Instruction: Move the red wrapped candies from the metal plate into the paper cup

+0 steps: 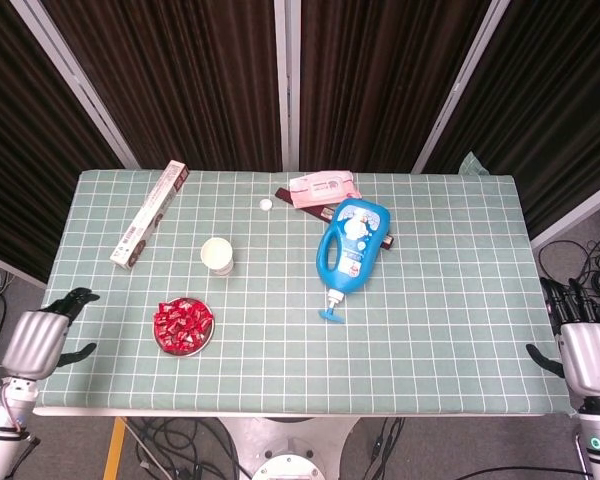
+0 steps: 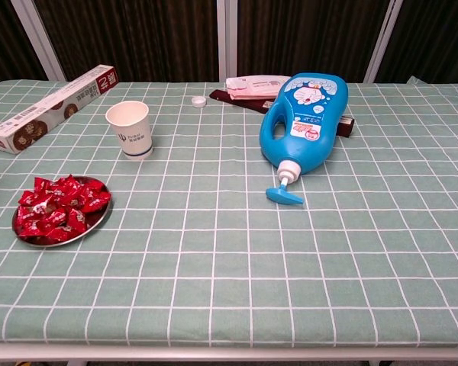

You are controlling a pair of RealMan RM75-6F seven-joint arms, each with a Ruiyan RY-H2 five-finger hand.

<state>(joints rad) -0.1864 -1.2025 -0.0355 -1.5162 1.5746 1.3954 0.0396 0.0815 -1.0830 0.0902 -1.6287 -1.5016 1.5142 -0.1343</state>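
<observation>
Several red wrapped candies (image 1: 183,322) (image 2: 59,207) lie heaped on a round metal plate (image 1: 206,342) (image 2: 98,222) at the table's front left. A white paper cup (image 1: 217,254) (image 2: 129,129) stands upright a little behind the plate, empty as far as I can see. My left hand (image 1: 42,337) hangs off the table's left edge, level with the plate, fingers apart and holding nothing. My right hand (image 1: 587,345) sits beyond the right edge, also empty with fingers spread. Neither hand shows in the chest view.
A blue pump bottle (image 1: 351,250) (image 2: 304,127) lies on its side mid-table, nozzle toward the front. A long box (image 1: 148,213) (image 2: 52,107) lies at the back left. A pink packet (image 1: 324,188), a dark bar and a small white cap (image 1: 266,204) sit at the back.
</observation>
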